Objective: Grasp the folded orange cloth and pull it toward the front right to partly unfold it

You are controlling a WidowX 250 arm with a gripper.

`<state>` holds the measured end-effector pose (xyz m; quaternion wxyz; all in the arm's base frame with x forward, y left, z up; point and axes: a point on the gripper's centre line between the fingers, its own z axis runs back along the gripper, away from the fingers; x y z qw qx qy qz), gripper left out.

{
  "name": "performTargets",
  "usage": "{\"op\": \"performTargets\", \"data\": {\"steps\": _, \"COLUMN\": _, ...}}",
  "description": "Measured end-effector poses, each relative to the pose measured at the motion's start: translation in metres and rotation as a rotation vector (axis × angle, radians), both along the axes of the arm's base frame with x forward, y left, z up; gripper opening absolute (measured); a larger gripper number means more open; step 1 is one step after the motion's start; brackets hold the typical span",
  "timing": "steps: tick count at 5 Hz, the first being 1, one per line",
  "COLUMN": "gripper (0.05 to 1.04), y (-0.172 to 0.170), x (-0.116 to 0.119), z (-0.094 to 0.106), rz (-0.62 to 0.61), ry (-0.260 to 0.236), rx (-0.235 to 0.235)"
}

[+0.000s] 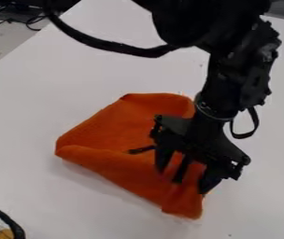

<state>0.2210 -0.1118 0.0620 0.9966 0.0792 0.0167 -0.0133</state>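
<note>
One orange, folded fabric cloth (116,130) lies on the white desk (26,116) beneath the black two-finger claw (183,181), its fingers spread, released; closing too shallowly could let a fold slip.

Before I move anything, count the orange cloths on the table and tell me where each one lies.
1. The orange cloth lies partly folded near the middle of the white table, its lower right part beneath the black gripper. Another could be hidden under it.
</note>
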Motion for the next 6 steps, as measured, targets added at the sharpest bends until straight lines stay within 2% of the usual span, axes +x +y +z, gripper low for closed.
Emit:
{"op": "performTargets", "data": {"steps": 1, "gripper": 1.003, "y": 0.004, "x": -0.003, "z": 0.027, "rz": 0.042, "ry": -0.039, "rx": -0.003}}
{"op": "performTargets", "data": {"steps": 3, "gripper": 1.0, "y": -0.003, "x": -0.015, "z": 0.077, "rz": 0.165, "ry": -0.075, "rx": -0.127}}
{"op": "performTargets", "data": {"steps": 4, "gripper": 1.0, "y": 0.007, "x": -0.013, "z": 0.078, "rz": 0.191, "ry": -0.075, "rx": -0.174}}
{"op": "performTargets", "data": {"steps": 5, "gripper": 0.999, "y": 0.039, "x": 0.003, "z": 0.071, "rz": 0.221, "ry": -0.078, "rx": -0.206}}
{"op": "performTargets", "data": {"steps": 6, "gripper": 1.0, "y": 0.059, "x": 0.028, "z": 0.06, "rz": 0.144, "ry": -0.035, "rx": -0.144}}
